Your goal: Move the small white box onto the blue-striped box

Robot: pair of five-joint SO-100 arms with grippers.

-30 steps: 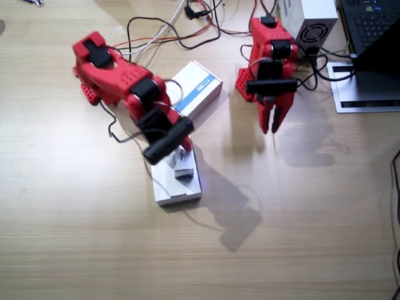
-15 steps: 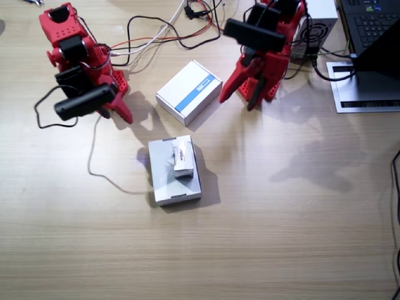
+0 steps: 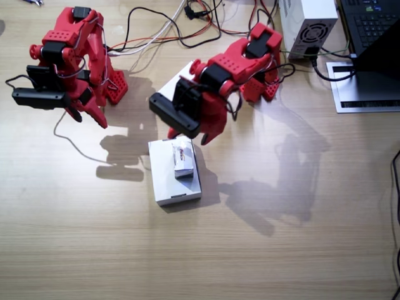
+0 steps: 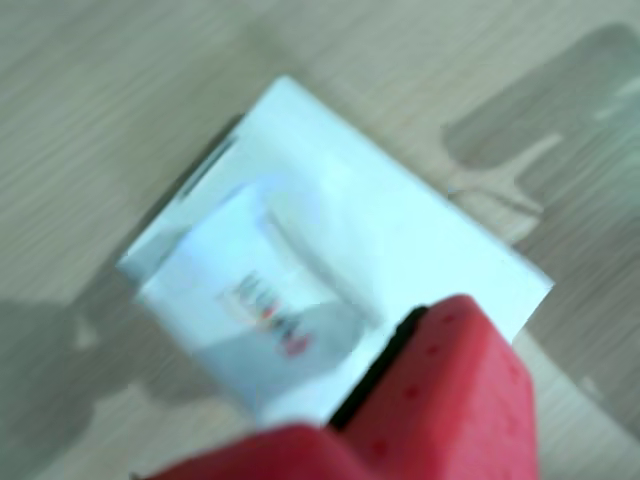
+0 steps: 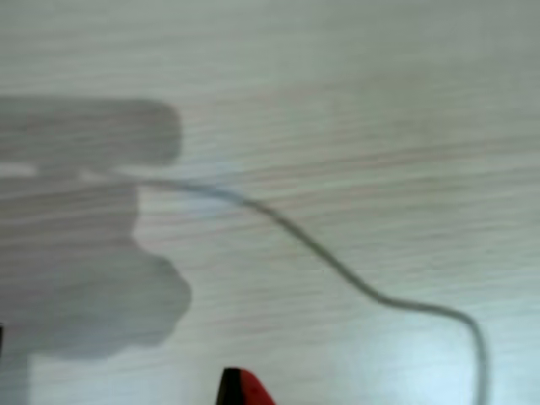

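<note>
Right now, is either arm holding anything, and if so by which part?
Nothing is held. The small white box lies free on the large flat box; the left end effector hovers above it, the right end effector over bare table.

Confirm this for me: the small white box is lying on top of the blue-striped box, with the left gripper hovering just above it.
Not quite. The small white box lies on the large plain white flat box, as the fixed view shows. The blue-striped box sits farther back, mostly hidden behind the left arm. The left gripper does hover just above the small box.
</note>
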